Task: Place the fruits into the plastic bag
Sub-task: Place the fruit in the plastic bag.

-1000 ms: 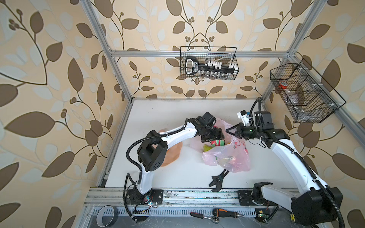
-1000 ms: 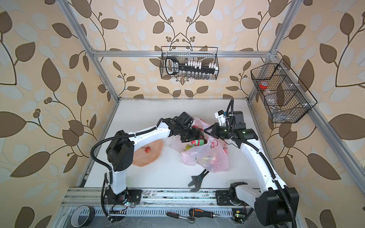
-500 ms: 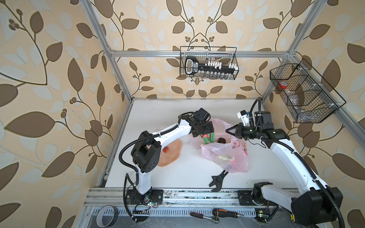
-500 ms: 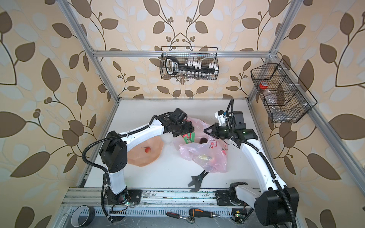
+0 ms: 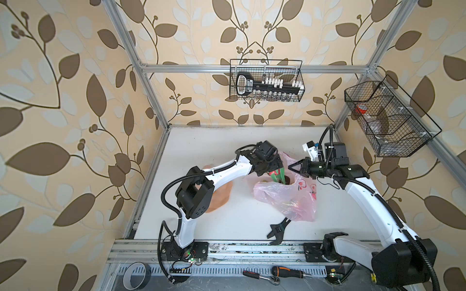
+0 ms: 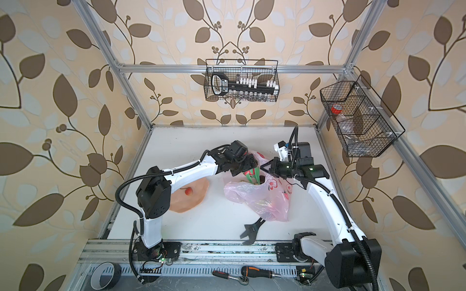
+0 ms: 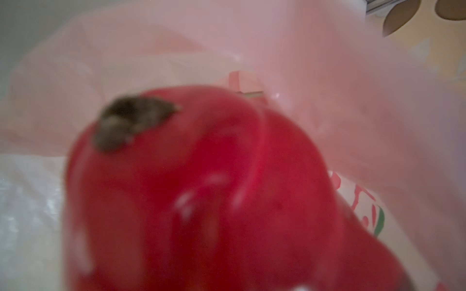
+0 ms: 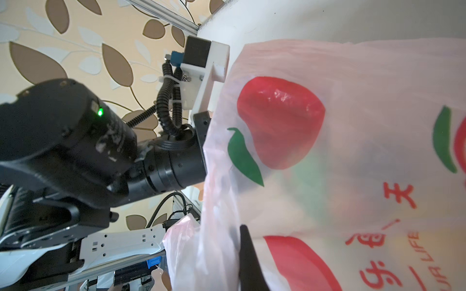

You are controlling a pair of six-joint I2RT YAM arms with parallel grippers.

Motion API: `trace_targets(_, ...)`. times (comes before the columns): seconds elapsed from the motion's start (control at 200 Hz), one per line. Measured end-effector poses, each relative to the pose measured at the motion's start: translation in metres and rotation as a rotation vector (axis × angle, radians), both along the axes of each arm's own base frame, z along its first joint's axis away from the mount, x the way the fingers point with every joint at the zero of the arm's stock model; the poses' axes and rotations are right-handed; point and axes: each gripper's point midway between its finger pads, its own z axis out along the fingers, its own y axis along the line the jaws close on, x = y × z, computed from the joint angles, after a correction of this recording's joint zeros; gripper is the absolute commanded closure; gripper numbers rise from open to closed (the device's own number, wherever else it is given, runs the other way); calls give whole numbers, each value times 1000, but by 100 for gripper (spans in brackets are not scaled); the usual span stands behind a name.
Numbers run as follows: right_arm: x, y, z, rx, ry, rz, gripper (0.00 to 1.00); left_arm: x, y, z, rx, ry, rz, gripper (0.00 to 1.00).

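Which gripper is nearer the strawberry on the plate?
Left. Left gripper, holding the dragon fruit over the plastic bag mouth, is toward the strawberry; right gripper pinches the far edge.

Thin film, glossy fruit
Crinkly, translucent plastic bag (image 5: 290,199); smooth, shiny red fruit (image 7: 201,201); matt white table (image 5: 227,221).

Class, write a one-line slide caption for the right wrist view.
Right gripper pinches the translucent pink plastic bag, its red and green print filling the view.

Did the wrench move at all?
No. In both top views the wrench lies where it was, its head at the edge of the front rail.
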Motion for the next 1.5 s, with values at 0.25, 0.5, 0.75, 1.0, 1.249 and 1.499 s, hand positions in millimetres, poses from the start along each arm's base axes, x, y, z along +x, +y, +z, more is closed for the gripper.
trace_targets(0.25,-1,0,-4,-1,11,0,100,-23,-21,-4,-93,80,-70,52)
trace_targets(0.5,1,0,-5,-1,8,0,100,-43,-33,3,-150,156,-172,51)
trace_targets(0.75,7,-3,-5,-1,-4,-12,100,-52,-46,-5,-102,224,-274,49)
trace_targets(1.0,11,-2,-8,-1,13,-11,100,-81,-57,-8,-70,268,-379,47)
trace_targets(1.249,23,0,-2,10,12,-16,100,-91,-53,-12,-41,281,-424,36)
trace_targets(1.499,25,12,4,43,6,-1,100,-93,-52,-15,-50,292,-430,14)
